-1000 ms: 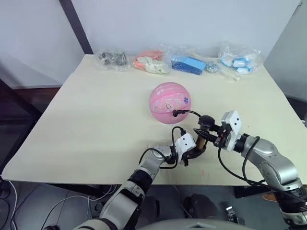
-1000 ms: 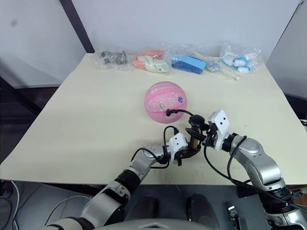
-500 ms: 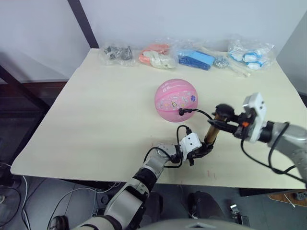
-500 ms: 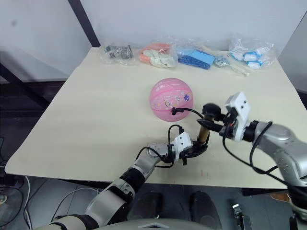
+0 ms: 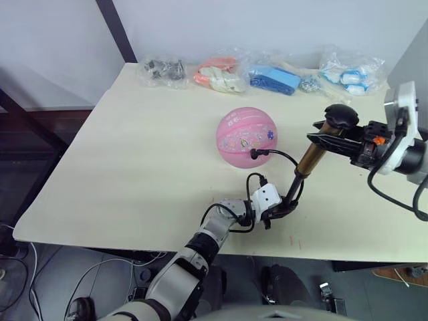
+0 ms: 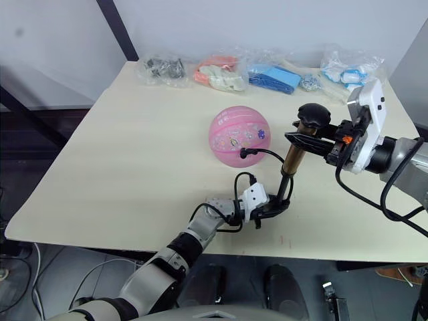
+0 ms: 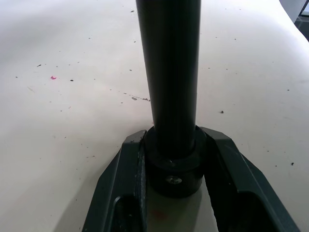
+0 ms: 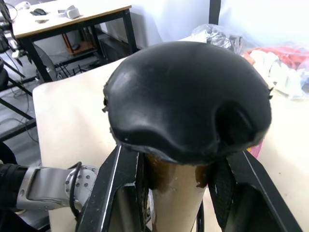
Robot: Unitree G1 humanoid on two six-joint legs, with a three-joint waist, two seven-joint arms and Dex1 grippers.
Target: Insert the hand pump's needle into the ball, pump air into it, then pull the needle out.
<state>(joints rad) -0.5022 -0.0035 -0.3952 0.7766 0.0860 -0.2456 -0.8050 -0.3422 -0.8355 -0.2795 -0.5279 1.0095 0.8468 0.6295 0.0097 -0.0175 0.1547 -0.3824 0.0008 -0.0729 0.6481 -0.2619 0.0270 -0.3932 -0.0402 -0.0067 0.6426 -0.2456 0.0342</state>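
Hand pump (image 5: 302, 168): tilted, base clamped by left gripper (image 5: 284, 208), handle end clamped by right gripper (image 5: 332, 141). Ball (image 5: 246, 137) just beside, hose attached. Bags (image 5: 257, 75) beyond, well apart.

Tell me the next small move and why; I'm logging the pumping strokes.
Probably push the black handle back down. The right gripper holds the bronze-gold hand pump extended, the left gripper clamps its base, and the thin black hose reaches the pink rubber ball.
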